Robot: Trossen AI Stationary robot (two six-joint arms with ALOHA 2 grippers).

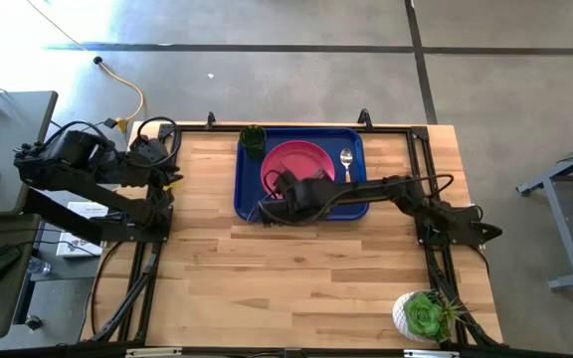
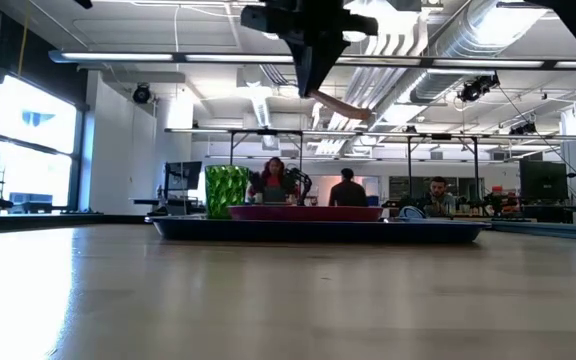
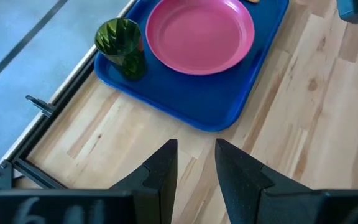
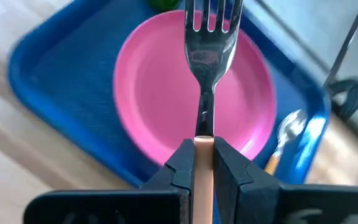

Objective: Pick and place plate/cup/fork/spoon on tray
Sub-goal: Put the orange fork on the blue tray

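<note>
Orange-handled and held by its handle end, the fork [image 4: 209,56] sits pinched between the closed fingers of the right end effector [image 4: 204,163], with its silver tines pointing straight ahead of the wrist. In the right wrist view the fork's long axis runs out from the fingers across the pink plate [image 4: 160,106], and the tines reach toward the plate's far rim. From above, the right end effector [image 1: 285,186] hangs over the near-left part of the blue tray [image 1: 248,204], above the plate's [image 1: 311,159] edge, and the low view shows it well clear of the tray, so the fork is up in the air, not resting on anything.

The spoon [image 1: 346,159] already lies on the tray in the strip to the plate's right, its bowl toward the far rim and its handle toward the near side. The green cup [image 1: 253,139] stands in the tray's far-left corner, just beside the plate.

What the placing turns on, as I judge it, is that bare tray floor lies to either side of the plate, while the fork now points across the plate itself. A sideways shift and a lowering would be needed for it to land on the tray floor.

The left end effector [image 3: 195,155] waits off the tray's left side above the wooden surface [image 1: 306,278], fingers slightly apart and holding nothing. The right arm is plainly the nearer one.
</note>
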